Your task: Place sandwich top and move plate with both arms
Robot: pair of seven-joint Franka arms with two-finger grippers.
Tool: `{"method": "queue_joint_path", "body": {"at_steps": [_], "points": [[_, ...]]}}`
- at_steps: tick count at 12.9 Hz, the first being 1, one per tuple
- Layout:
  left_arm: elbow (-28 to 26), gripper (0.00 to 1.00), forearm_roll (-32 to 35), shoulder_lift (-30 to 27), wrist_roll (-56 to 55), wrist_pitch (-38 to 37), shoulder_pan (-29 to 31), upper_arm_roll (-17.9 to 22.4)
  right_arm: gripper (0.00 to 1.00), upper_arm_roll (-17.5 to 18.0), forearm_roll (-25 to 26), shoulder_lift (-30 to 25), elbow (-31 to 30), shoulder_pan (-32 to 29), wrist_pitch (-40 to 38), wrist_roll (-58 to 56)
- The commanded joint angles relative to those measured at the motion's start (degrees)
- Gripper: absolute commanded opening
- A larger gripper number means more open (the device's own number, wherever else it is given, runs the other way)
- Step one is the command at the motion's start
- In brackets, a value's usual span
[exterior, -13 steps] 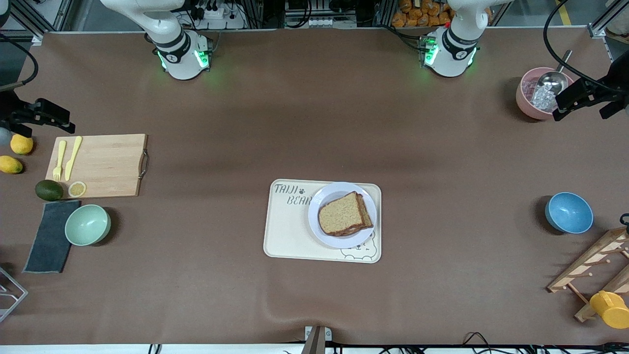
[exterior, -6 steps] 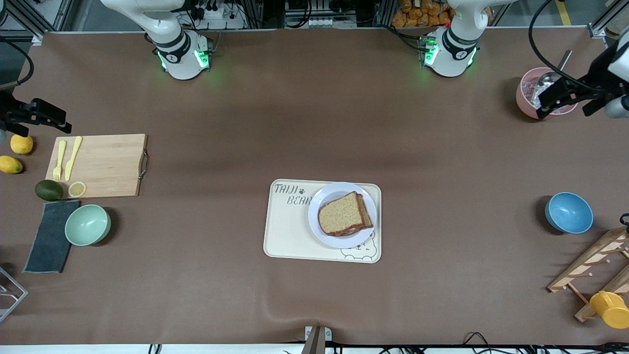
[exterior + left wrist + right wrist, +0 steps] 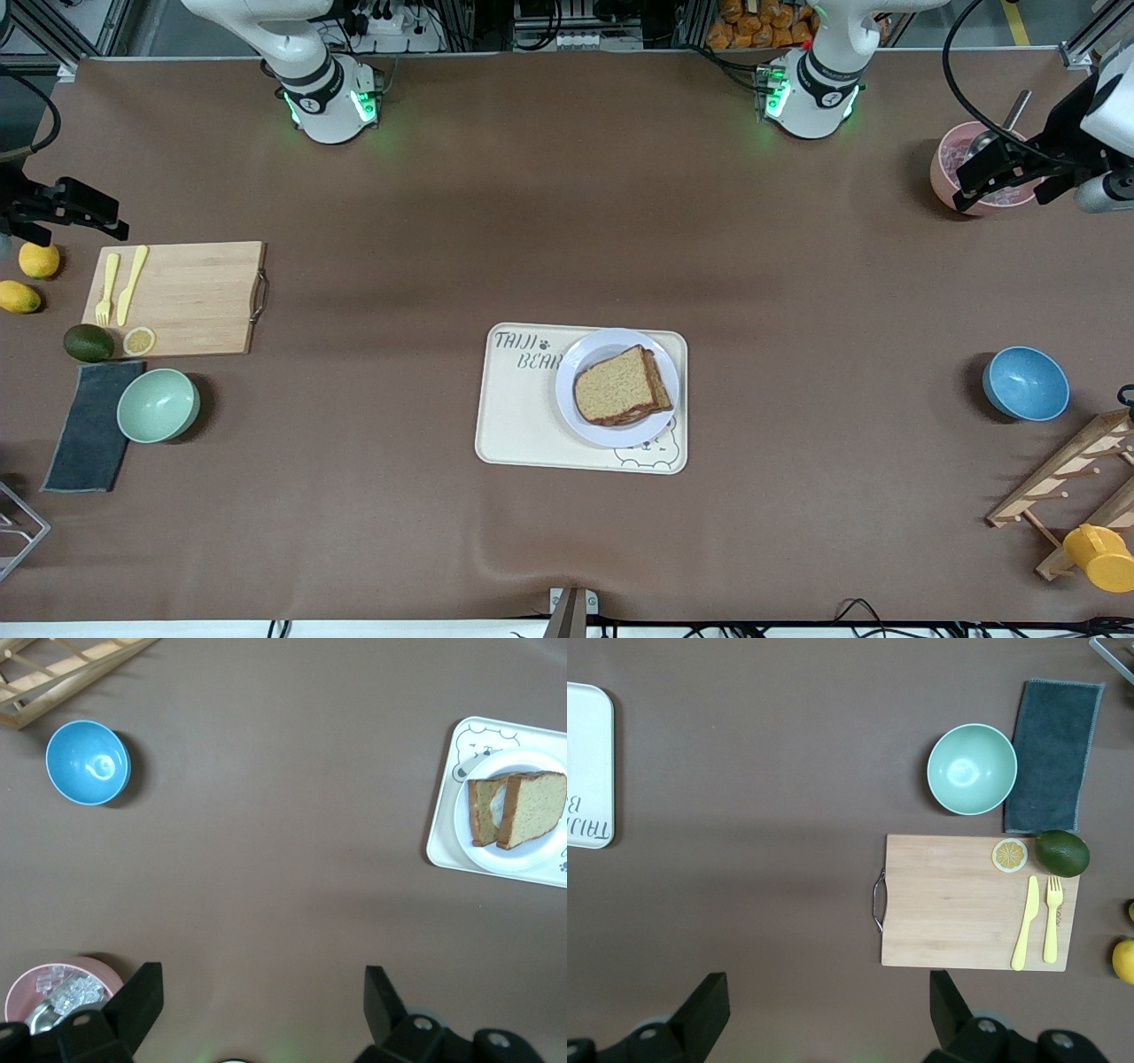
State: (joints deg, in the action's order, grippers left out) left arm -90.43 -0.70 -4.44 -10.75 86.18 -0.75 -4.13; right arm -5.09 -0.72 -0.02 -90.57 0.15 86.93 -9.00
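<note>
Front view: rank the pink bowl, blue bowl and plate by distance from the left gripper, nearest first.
1. Pink bowl: directly under the open left gripper, at the left arm's end.
2. Blue bowl: same end, nearer the front camera.
3. Plate: mid-table, on the cream tray.

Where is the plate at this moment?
In the front view, the plate sits mid-table on the cream tray, at the tray's end toward the left arm, with the sandwich on it.
</note>
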Motion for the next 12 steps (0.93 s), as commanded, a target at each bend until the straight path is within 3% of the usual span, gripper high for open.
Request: {"method": "queue_joint_path", "body": {"at_steps": [1, 12], "points": [[0.2, 1.00, 5.6, -0.1, -0.1, -1.1, -1.1, 0.2, 1.00, 0.8, 0.2, -0.6, 0.2, -0.9, -0.6, 0.7], [-0.5, 1.00, 5.0, 0.3, 0.2, -1.1, -1.0, -1.1, 1.00, 0.8, 0.2, -0.5, 0.2, -1.0, -0.4, 0.7]]}}
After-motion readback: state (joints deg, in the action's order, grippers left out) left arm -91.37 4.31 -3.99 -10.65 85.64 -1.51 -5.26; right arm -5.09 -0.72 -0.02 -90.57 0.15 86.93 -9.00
